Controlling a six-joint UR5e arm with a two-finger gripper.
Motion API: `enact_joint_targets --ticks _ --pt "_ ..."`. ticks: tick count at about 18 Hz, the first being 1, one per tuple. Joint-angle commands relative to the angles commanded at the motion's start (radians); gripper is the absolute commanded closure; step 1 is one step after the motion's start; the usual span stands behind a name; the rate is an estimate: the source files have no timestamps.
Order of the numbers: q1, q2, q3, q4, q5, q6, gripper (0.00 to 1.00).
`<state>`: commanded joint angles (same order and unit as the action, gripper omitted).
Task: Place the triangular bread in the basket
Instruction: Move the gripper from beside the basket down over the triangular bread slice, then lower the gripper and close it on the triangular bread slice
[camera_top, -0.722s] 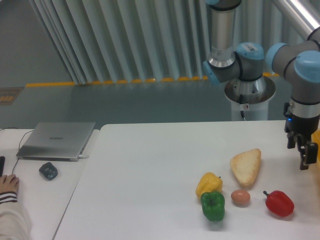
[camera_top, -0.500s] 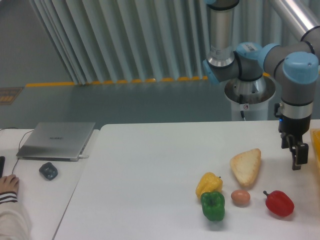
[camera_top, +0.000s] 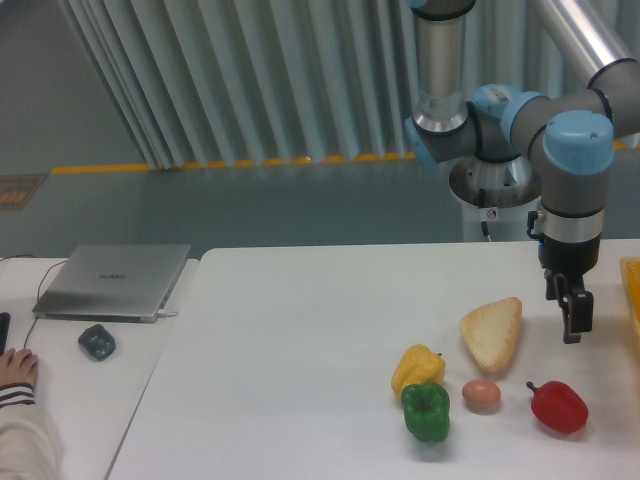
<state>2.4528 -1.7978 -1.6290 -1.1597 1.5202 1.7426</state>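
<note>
Fingers (camera_top: 568, 318) hang empty, spread unclear. Bread (camera_top: 493, 333) lies just left, below them: shift left, descend, pinch its edges.

golden-tan triangular bread (camera_top: 493, 334); yellow-orange basket (camera_top: 632, 290) rim, apparently; black gripper (camera_top: 569, 322).

UR5e arm: silver tubes, pale blue joint caps, dark gripper.

Links are brushed silver-grey cylinders; one thick tube at top centre, another crossing the top right corner. Joints are grey housings with rounded light-blue end caps. Round grey pedestal base, with a small red-and-white mark and a thin dark cable on its white column. Wrist section grey, narrowing to a black band with a small blue light. Gripper (camera_top: 571, 318) black, slim, blocky; whether its jaws are apart or closed can't be made out.
</note>
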Motion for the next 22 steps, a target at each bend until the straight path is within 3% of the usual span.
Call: enact_joint_targets --ticks 4,6,10,15,18,20,22 --pt "-0.009 0.005 -0.063 0.003 -0.011 -0.216 0.0" --pt "-0.023 0.014 -0.115 0.003 0.0 -0.232 0.0" --pt "-0.046 0.04 -0.132 -0.003 0.0 -0.342 0.0" --pt "-0.072 0.083 -0.182 -0.02 0.005 -0.364 0.0" --pt "-0.097 0.069 -0.206 -0.02 0.053 -0.449 0.0" --pt "-0.142 0.026 -0.204 -0.02 0.116 -0.549 0.0" --pt "-0.143 0.012 -0.201 -0.017 0.118 -0.558 0.0"
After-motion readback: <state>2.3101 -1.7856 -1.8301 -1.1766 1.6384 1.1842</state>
